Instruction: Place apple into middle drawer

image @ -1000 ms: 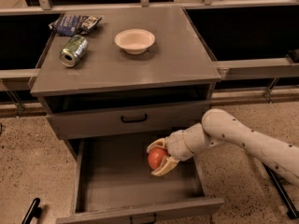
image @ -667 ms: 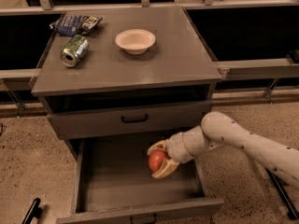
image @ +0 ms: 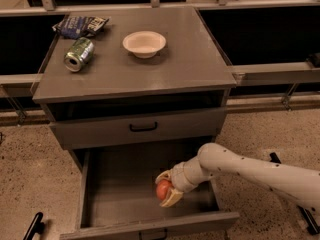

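The red apple [image: 163,189] with a yellowish patch is held between the cream fingers of my gripper [image: 166,188]. The gripper reaches in from the right on a white arm and sits inside the open middle drawer [image: 120,184], low over its grey floor, toward the right front. The drawer is pulled out wide under the shallower drawer front with the black bar handle [image: 143,127]. I cannot tell whether the apple touches the floor.
On the grey cabinet top [image: 190,59] stand a white bowl [image: 144,43], a green soda can [image: 78,54] on its side and a dark snack bag [image: 80,25]. Speckled floor surrounds the cabinet. A black object [image: 34,226] lies at the lower left.
The gripper with the apple has sunk a little lower and slightly toward the front inside the drawer. Nothing else has moved.
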{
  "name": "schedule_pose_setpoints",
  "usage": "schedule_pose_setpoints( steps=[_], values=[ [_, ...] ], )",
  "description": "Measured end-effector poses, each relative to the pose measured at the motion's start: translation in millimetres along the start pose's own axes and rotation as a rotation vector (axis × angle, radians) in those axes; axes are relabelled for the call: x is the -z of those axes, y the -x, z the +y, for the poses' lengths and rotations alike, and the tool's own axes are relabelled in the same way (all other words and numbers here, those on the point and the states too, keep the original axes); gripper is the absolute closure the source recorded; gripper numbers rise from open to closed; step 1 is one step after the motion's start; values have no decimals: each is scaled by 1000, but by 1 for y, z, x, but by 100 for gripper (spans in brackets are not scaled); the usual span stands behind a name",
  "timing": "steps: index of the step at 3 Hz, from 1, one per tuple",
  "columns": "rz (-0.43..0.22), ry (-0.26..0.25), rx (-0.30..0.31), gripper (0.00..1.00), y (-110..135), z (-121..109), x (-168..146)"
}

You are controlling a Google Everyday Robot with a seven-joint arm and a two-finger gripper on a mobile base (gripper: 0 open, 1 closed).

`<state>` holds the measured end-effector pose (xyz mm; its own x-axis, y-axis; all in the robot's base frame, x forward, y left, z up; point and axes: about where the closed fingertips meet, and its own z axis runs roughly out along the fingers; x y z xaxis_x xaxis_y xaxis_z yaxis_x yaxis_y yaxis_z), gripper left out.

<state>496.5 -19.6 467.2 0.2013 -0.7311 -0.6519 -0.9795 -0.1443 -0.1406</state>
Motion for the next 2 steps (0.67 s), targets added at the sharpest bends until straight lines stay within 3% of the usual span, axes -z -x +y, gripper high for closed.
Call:
schedule_pose_setpoints(
  steps=[1,2],
  values=[
    [47,-62,3,100,-28,-7,-45],
    [60,-130,-12,73,-46,-22,-73]
  ],
)
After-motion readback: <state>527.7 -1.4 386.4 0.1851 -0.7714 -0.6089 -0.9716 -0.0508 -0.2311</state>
